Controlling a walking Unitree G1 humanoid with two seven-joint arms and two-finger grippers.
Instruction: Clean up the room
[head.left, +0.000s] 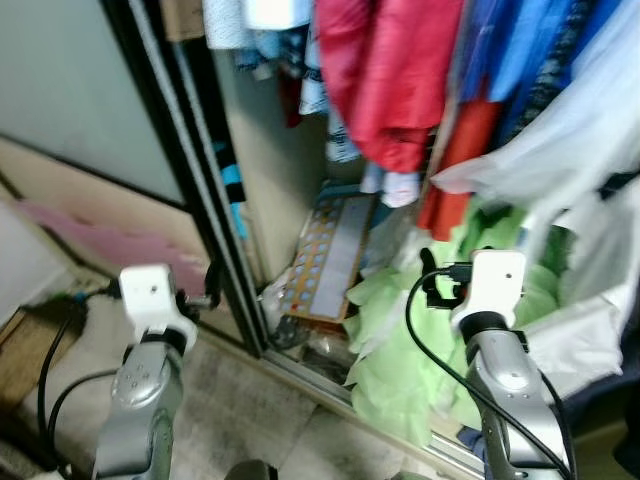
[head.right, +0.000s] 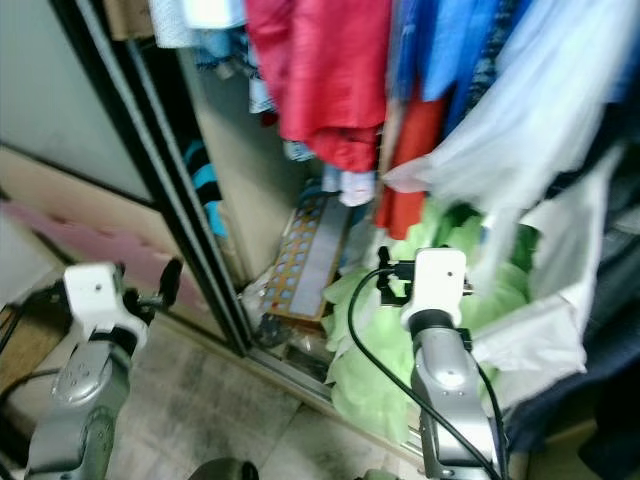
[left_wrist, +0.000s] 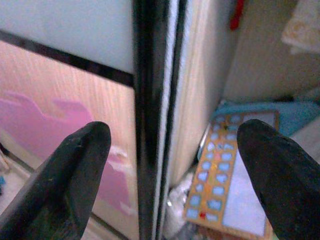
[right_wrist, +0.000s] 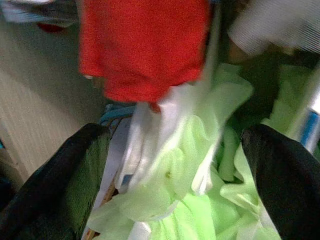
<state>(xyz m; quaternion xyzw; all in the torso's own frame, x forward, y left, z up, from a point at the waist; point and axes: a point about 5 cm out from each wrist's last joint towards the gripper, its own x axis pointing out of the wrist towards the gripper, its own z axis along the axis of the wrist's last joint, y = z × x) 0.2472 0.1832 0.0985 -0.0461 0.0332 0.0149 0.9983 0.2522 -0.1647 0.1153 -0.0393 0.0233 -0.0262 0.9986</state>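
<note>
The right gripper (right_wrist: 175, 165), fingers spread wide, faces the crumpled lime-green fabric heap (head.left: 400, 350) at two o'clock; it could snag the hanging red garment (head.left: 385, 70) above. The left gripper (left_wrist: 170, 165), also open, straddles the black sliding wardrobe door frame (head.left: 205, 180) at ten o'clock; reaching further could jam a finger against it.

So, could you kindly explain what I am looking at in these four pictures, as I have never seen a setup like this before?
This is a humanoid robot standing before an open wardrobe. The two wide pictures come from a stereo camera on its head, looking down past its two silver arms. The other two come from cameras on its wrists, each looking along that gripper's two black fingers.

The left gripper is open and holds nothing; it faces the black edge of the sliding door. The right gripper is also open and empty, aimed at a heap of light green fabric spilling out of the wardrobe's bottom.

Above hang a red garment, blue clothes and a white garment. A board with rows of blue spots leans inside, by the wardrobe's side wall.
</note>
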